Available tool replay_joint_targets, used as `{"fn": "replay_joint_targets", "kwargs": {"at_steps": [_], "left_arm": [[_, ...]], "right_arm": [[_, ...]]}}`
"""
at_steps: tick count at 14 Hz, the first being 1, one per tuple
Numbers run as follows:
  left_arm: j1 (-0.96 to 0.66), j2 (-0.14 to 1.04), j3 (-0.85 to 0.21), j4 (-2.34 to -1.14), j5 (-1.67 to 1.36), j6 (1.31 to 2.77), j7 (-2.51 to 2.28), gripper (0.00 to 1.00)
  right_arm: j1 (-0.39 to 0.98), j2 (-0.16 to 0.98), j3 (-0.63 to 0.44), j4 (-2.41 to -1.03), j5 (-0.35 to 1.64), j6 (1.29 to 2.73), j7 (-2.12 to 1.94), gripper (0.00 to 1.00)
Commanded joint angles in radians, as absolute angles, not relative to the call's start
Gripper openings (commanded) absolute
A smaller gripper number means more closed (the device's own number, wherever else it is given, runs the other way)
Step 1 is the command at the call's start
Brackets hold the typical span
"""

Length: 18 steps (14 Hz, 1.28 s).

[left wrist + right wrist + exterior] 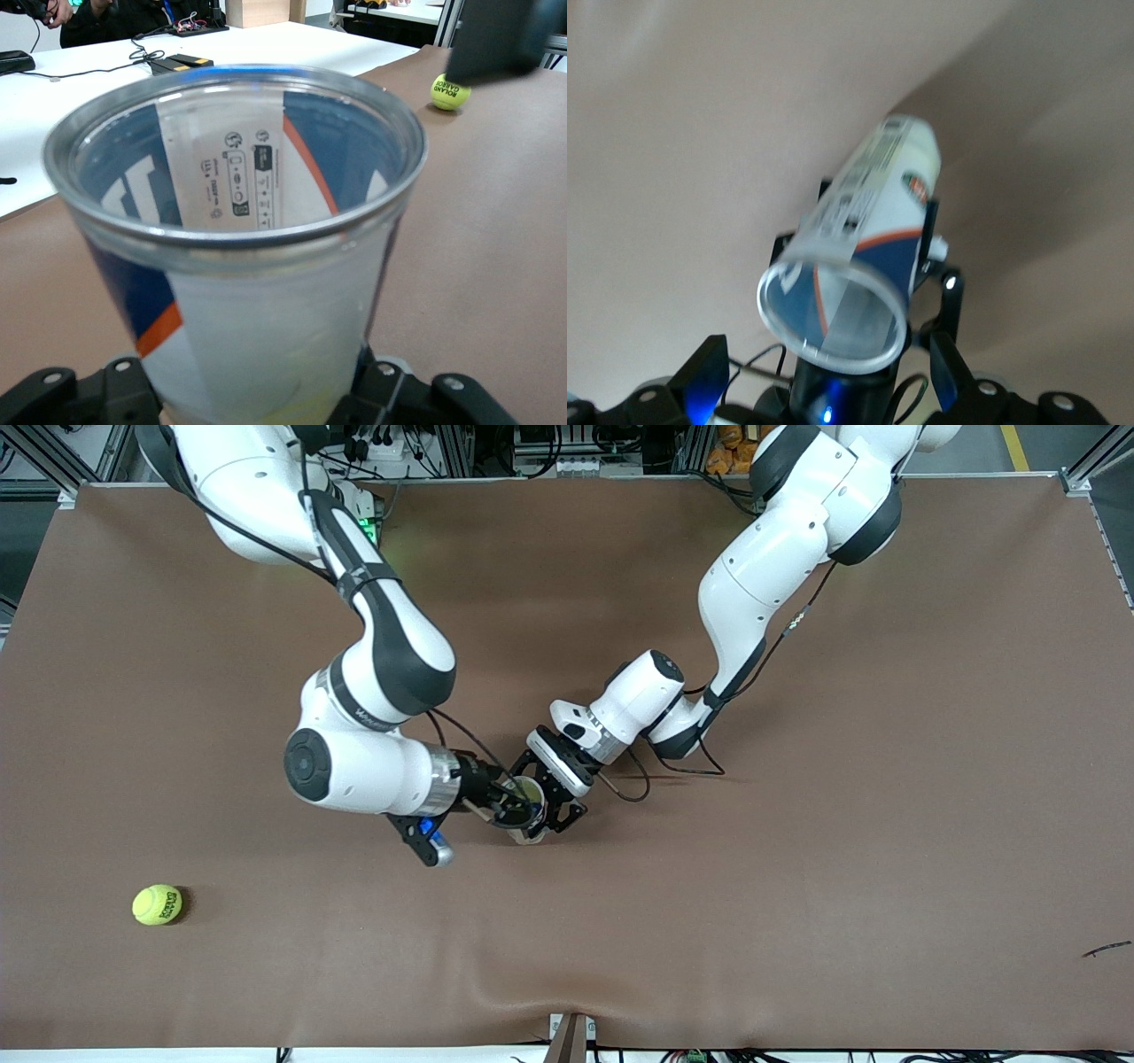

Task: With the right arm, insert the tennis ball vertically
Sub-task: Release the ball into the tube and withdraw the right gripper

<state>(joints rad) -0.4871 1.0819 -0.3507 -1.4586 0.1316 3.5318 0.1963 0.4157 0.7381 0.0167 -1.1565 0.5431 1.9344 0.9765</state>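
A clear tennis-ball can (266, 292) with a blue, white and orange label stands mouth up at the middle of the table. My left gripper (257, 394) is shut on its lower part, one jaw on each side. My right gripper (828, 359) hangs just over the can's open mouth (833, 310), its fingers (709, 367) spread wide with nothing between them. In the front view a yellow-green tennis ball (529, 788) shows inside the can's mouth, between the right gripper (514, 797) and the left gripper (554, 808). A yellow-green tint (306, 409) shows through the can's wall near its bottom.
Another tennis ball (157, 904) lies loose on the brown mat (797, 868) toward the right arm's end, nearer to the front camera than the can; it also shows as the ball (450, 91) in the left wrist view. A small dark scrap (1107, 949) lies toward the left arm's end.
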Motion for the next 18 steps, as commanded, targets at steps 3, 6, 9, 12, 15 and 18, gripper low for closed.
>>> {"fn": "replay_joint_targets", "kwargs": {"at_steps": [3,6,9,12,15,18], "left_arm": [[-0.482,1.063,-0.347,-1.489,0.146,3.533,0.195,0.75],[-0.482,1.062,-0.347,-1.489,0.146,3.533,0.190,0.76],[-0.482,1.062,-0.347,-1.491,0.147,3.533,0.195,0.76],[-0.491,1.063,-0.347,-1.489,0.149,3.533,0.198,0.76],[-0.489,1.058,-0.347,-1.490,0.153,3.534,0.198,0.76],[-0.488,1.058,-0.347,-1.489,0.152,3.533,0.198,0.76]], "right_arm": [[0.223,0.718,0.026,-1.166,0.332,1.774,0.581,1.00],[0.089,0.735,0.026,-1.167,0.131,1.767,0.257,1.00],[-0.012,0.768,0.026,-1.177,-0.076,1.830,0.005,1.00],[-0.095,0.801,0.026,-1.177,-0.205,1.943,-0.173,1.00],[-0.187,0.874,0.026,-1.177,-0.224,2.145,-0.331,1.00],[-0.233,0.945,0.026,-1.177,-0.210,2.339,-0.456,1.00]]}}
